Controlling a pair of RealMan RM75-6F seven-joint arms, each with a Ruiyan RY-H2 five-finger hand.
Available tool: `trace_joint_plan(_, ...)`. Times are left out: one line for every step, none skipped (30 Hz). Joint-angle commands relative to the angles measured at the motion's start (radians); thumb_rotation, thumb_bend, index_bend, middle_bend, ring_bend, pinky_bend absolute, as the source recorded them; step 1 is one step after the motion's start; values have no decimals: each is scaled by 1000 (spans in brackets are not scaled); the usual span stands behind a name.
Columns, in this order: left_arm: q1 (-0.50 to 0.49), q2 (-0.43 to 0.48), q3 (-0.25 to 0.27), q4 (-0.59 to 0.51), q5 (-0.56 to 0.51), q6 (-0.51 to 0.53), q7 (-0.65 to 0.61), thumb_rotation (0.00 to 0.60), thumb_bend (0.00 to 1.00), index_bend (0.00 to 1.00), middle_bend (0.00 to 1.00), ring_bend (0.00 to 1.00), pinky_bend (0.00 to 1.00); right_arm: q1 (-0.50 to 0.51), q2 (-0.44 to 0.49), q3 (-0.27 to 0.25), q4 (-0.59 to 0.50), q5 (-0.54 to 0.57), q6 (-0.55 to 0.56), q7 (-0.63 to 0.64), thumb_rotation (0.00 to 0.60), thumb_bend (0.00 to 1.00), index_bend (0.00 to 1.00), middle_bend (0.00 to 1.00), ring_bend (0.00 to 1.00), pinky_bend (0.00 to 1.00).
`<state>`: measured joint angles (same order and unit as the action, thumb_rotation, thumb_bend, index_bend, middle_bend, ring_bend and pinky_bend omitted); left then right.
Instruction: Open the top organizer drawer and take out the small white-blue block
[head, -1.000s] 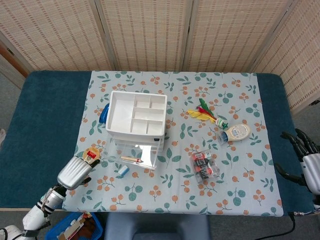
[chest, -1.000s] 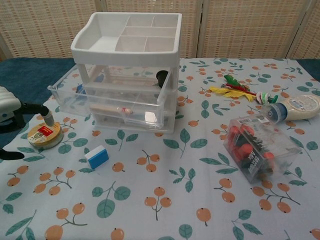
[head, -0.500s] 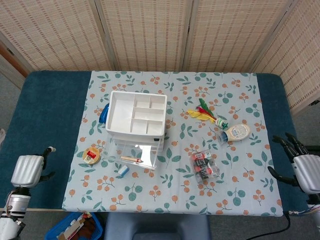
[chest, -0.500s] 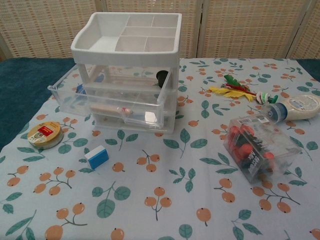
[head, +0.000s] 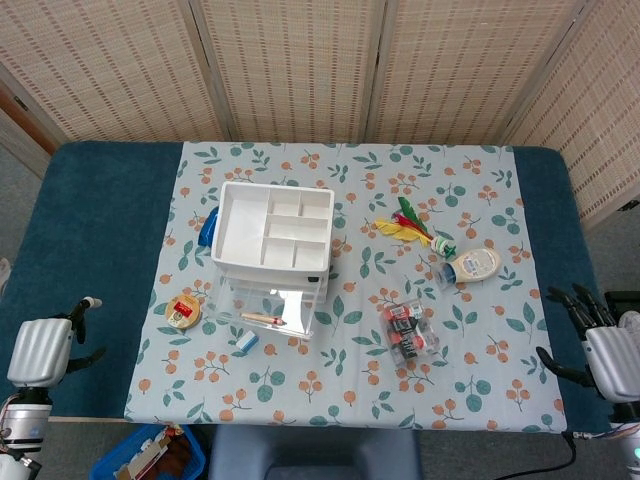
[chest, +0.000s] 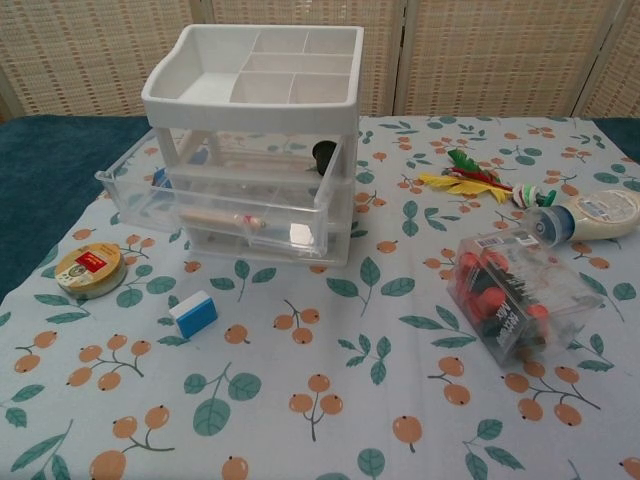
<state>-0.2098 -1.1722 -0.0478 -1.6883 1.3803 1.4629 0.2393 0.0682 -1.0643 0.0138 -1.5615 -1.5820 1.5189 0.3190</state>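
The small white-blue block (head: 245, 341) (chest: 194, 313) lies on the floral cloth just in front of the white-topped clear organizer (head: 272, 245) (chest: 255, 120). The organizer's top drawer (chest: 135, 195) stands pulled out toward me, and a wooden stick with a red tip (chest: 225, 218) shows through the clear plastic. My left hand (head: 40, 350) hangs off the table's near left corner, fingers apart, holding nothing. My right hand (head: 603, 350) sits at the near right edge with spread fingers, also empty. Neither hand appears in the chest view.
A round tape roll (head: 184, 309) (chest: 90, 270) lies left of the block. A clear box of red and black items (head: 410, 328) (chest: 510, 295), a lying bottle (head: 470, 265) (chest: 590, 215) and coloured feathers (head: 405, 225) (chest: 465, 175) occupy the right side.
My left hand has drawn back from beside the tape roll to off the table's near left corner. The right hand has slid a little nearer. The block and drawer have not moved.
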Motion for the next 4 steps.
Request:
trace_joint_plan(2, -2, -2, -8, 7, 2, 10, 600, 82, 325, 685, 645, 804, -9, -9, -7, 8, 2, 3, 9, 600, 292, 72, 212, 84, 128)
trace_joint_plan(3, -4, -3, -9, 8, 3, 11, 600, 81, 326, 685, 645, 804, -11, -11, -8, 11, 2, 4, 11, 600, 292, 72, 212, 84, 128)
trace_joint_plan(4, -5, -4, -10, 8, 3, 11, 600, 81, 326, 685, 645, 804, -13, -13, -9, 12, 1, 6, 13, 600, 292, 72, 212, 84, 128)
trace_joint_plan(6, -5, -6, -14, 7, 4, 11, 600, 82, 326, 685, 646, 804, -15, -14, -9, 15, 1, 9, 14, 600, 292, 72, 212, 84, 128)
